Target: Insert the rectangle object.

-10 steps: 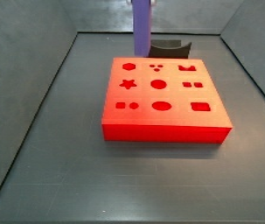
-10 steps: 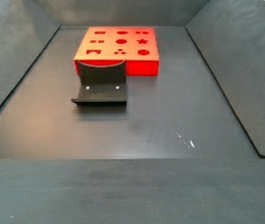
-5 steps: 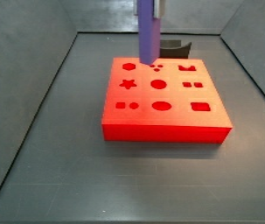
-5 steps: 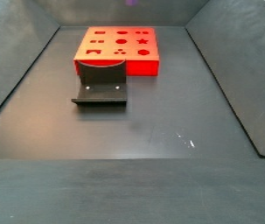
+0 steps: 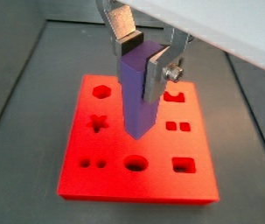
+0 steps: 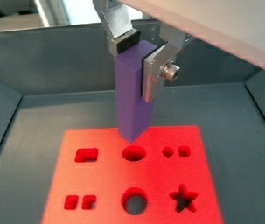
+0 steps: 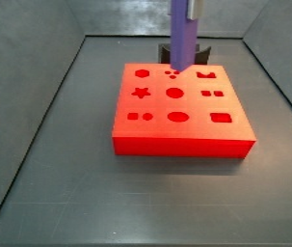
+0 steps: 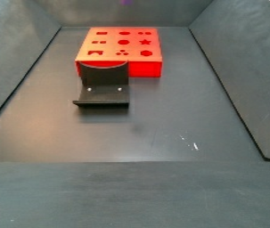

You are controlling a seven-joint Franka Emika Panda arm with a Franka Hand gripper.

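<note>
The gripper point(image 5: 144, 54) hangs above the red block point(image 5: 135, 175), its two silver fingers point(image 5: 122, 26) clamped on the upper end of the rectangle object point(image 5: 135, 92), a long purple bar held upright between the dark pads. In both wrist views the bar points down toward the block's top face, and its lower end appears over the middle of that face, among the shaped holes, in one and near the face's far edge in the other; whether it touches the surface cannot be told from these views. In a wrist view point(image 6: 134, 92) the bar's lower end lies just beside a round hole point(image 6: 135, 153). In a side view the purple bar point(image 7: 184, 34) stands vertical over the far edge of the red block point(image 7: 180, 125), reaching up out of the picture, with its lower end near the small holes at the back of the block. The fixture point(image 8: 102, 91) stands on the dark floor just in front of the red block point(image 8: 121, 51) in a side view, close to its near edge.
</note>
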